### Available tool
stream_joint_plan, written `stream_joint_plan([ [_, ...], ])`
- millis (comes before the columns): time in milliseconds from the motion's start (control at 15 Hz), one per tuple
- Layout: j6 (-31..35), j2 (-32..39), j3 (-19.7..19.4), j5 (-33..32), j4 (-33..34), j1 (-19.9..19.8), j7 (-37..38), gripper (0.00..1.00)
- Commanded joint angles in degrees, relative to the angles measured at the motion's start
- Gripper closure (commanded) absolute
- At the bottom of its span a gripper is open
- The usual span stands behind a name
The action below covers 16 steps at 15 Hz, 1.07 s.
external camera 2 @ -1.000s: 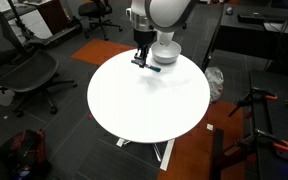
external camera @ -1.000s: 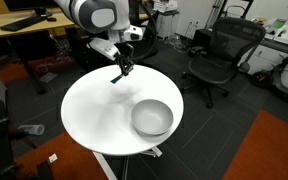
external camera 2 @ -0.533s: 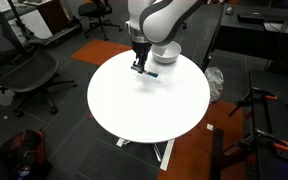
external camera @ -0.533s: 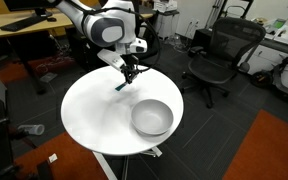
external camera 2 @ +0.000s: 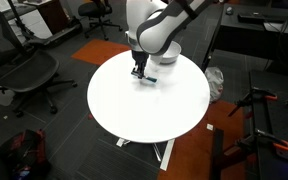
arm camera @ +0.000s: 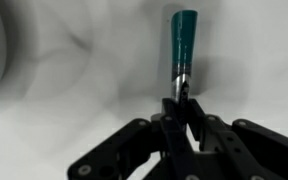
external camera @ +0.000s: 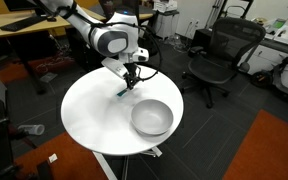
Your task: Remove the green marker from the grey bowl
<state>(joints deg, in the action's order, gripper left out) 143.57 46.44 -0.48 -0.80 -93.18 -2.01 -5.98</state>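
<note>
The grey bowl sits on the round white table; in an exterior view it lies mostly behind the arm. My gripper hangs just above the table beside the bowl, outside it. It is shut on the green marker, whose lower end reaches down to or near the table top. In the wrist view the jaws pinch the middle of the teal marker, which points away over the white surface. The bowl looks empty.
Black office chairs stand around the table. A desk is behind the arm. An orange carpet patch lies on the floor. The table edge is close to the bowl.
The gripper with the marker has lowered, bringing the marker close to the table top.
</note>
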Motion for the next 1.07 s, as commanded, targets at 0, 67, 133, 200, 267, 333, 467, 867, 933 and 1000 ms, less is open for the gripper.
stream_joint_plan([
  [0,-0.4,1.4,1.2,0.9,1.9,-0.9,0.1,0.50],
  [67,-0.1,1.2,1.0,0.7,1.7,-0.6,0.4,0.42],
  [133,0.3,0.8,0.9,0.6,1.4,-0.5,0.4,0.35],
  [200,0.9,-0.2,0.7,0.3,0.4,-0.2,0.8,0.27],
  [267,1.5,-1.4,0.7,0.3,-0.7,0.0,0.8,0.20],
  [333,2.0,-2.6,0.5,0.1,-1.8,0.4,1.4,0.12],
  [467,2.6,-4.9,0.5,0.0,-3.6,0.7,1.4,0.00],
  [867,1.9,-15.7,0.5,-0.2,-12.2,2.2,2.8,0.00],
  [933,1.4,-17.6,0.4,-0.4,-13.8,2.5,3.0,0.00],
  [1000,0.7,-19.9,0.4,-0.6,-15.6,2.8,3.1,0.00],
])
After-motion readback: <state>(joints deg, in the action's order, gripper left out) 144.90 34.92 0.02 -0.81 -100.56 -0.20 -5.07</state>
